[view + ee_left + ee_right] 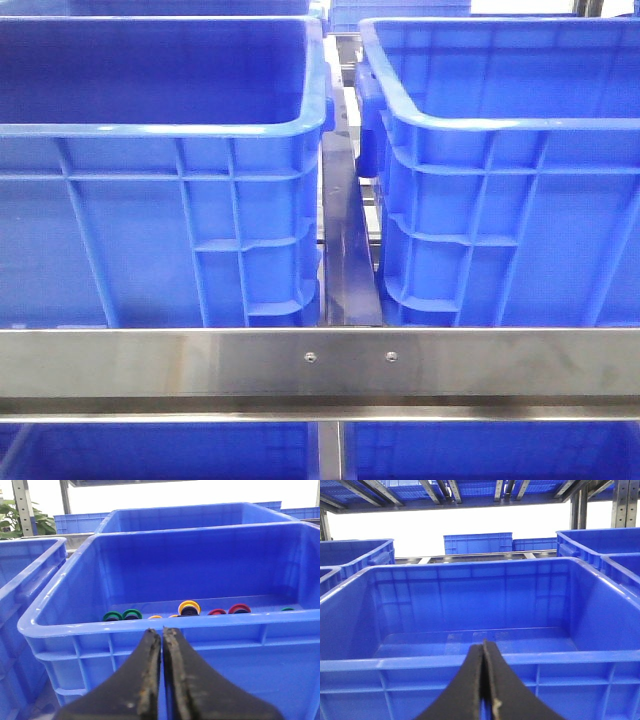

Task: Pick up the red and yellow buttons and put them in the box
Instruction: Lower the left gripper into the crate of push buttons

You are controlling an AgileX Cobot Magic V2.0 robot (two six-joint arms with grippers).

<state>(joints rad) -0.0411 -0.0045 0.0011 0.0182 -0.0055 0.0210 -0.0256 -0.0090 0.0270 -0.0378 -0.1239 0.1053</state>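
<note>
Left gripper (161, 645): black fingers pressed together, only a hairline seam between them, nothing held. It hangs just outside the near wall of the left bin (150, 622), tips level with the rim. Right gripper (484, 652): fingers likewise closed tight on nothing, parked outside the near wall of the right bin (470, 662), whose visible floor shows no parts.

Buttons lie on the left bin's floor against the near wall, mostly hidden by the rim. From the left fingertips: yellow button (189, 607) at 1 o'clock, two red buttons (239, 608) further out toward 2 o'clock, green ones (122, 615) at 11 o'clock. Two slivers of orange-yellow show just above the rim at 12; too little visible to tell what they are. Front view shows the outer walls, rims and upper inner walls of both bins behind a steel rail (320, 362); no arms, no buttons visible there.

Handling, judged: small rigid plastic rings with dark centres, light, smooth, likely to skid or tip on the slick bin floor. Best pinched across the outer rim, from above, jaws opened first. Neighbours sit close, so a clean pinch on one may nudge others. Task looks barely started, if the right bin is the target box.
</note>
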